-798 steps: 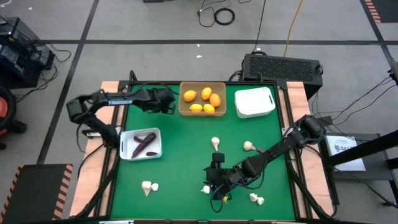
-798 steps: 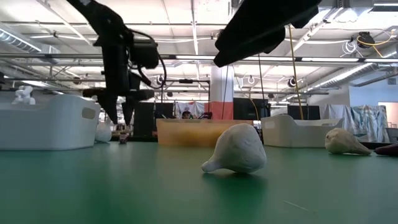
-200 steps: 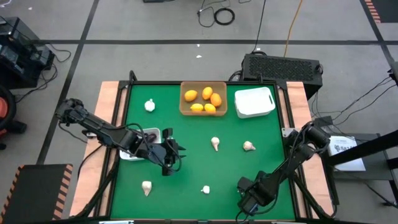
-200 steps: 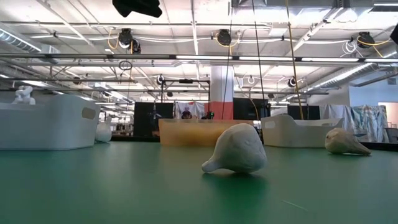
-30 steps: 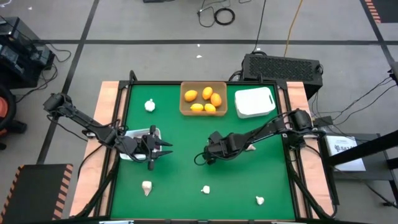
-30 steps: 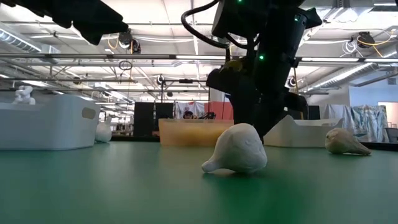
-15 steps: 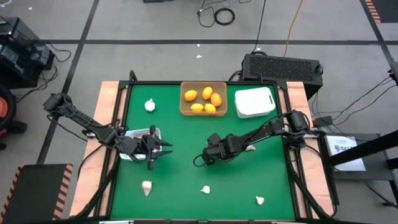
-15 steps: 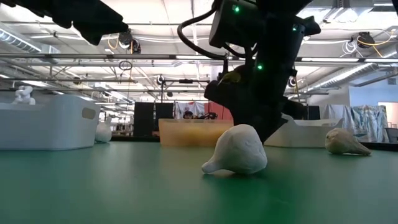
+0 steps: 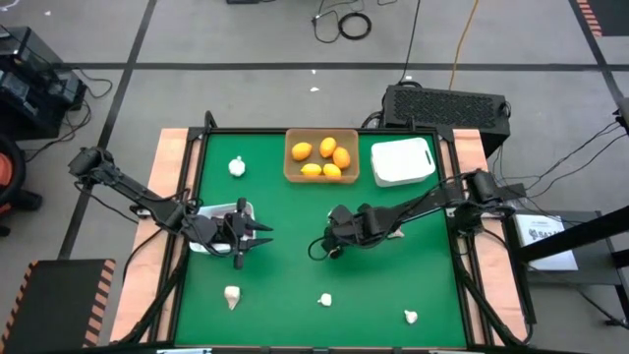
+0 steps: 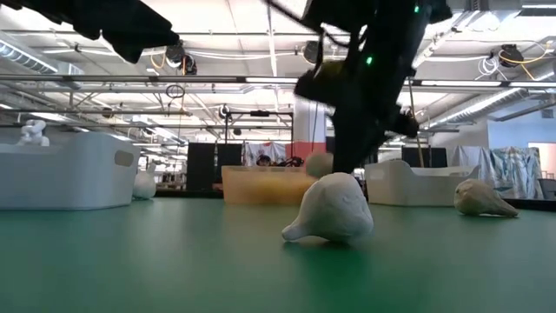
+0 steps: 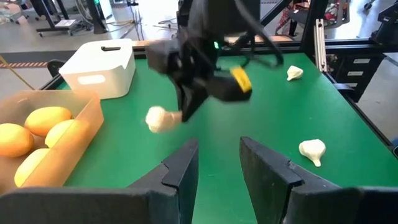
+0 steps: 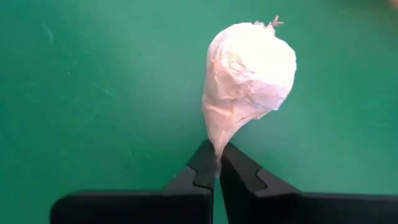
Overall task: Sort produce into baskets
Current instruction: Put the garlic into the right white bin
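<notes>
The right arm is reaching in low from the right edge across the green desk, and its right pincer is pinching the thin stem of a garlic bulb near the desk's middle — a papery, whitish, teardrop-shaped bulb hanging clear of the felt-like surface. The left arm is stretching in from the left edge, with its left pincer hovering partly open and empty just right of a white basket. Five smooth yellow-orange fruits are sitting in the translucent tan basket at the far edge, beside a white rounded basket. Loose bulbs are lying far left, near left, near centre and near right.
</notes>
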Controlling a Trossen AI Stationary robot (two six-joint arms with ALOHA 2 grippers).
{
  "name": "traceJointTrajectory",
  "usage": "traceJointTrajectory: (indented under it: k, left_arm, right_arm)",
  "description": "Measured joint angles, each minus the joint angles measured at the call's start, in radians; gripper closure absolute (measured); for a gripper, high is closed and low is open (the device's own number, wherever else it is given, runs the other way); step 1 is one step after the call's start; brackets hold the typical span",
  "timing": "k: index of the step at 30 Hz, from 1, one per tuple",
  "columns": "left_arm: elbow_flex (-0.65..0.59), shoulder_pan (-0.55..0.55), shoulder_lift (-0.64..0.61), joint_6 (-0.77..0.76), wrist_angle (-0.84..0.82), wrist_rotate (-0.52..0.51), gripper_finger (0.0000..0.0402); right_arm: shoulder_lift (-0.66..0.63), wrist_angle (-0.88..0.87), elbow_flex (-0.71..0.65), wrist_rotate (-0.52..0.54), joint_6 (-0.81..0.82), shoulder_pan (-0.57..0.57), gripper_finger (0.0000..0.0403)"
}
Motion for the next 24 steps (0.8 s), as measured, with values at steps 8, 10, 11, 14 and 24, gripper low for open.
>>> traceJointTrajectory:
  k: [8, 10, 11, 14, 24]
  left_arm:
    - [0.000, 0.000, 0.000, -0.001, -0.004, 0.000, 0.0276]
    - [0.000, 0.000, 0.000, -0.001, -0.005, 0.000, 0.0276]
    - [0.000, 0.000, 0.000, -0.001, -0.005, 0.000, 0.0276]
    - [0.000, 0.000, 0.000, -0.001, -0.005, 0.000, 0.0276]
    - [0.000, 0.000, 0.000, -0.025, -0.005, 0.000, 0.0276]
  right_arm:
    - [-0.199, -0.286, 0.001, 0.007, -0.066, -0.074, 0.0401]
    - [-0.237, -0.374, 0.001, 0.028, -0.070, -0.100, 0.0400]
    - [-0.256, -0.416, 0.001, 0.029, -0.079, -0.115, 0.0401]
    - [-0.294, -0.502, 0.001, 0.031, -0.107, -0.167, 0.0402]
    - [-0.316, -0.600, 0.001, 0.031, -0.301, -0.412, 0.0402]
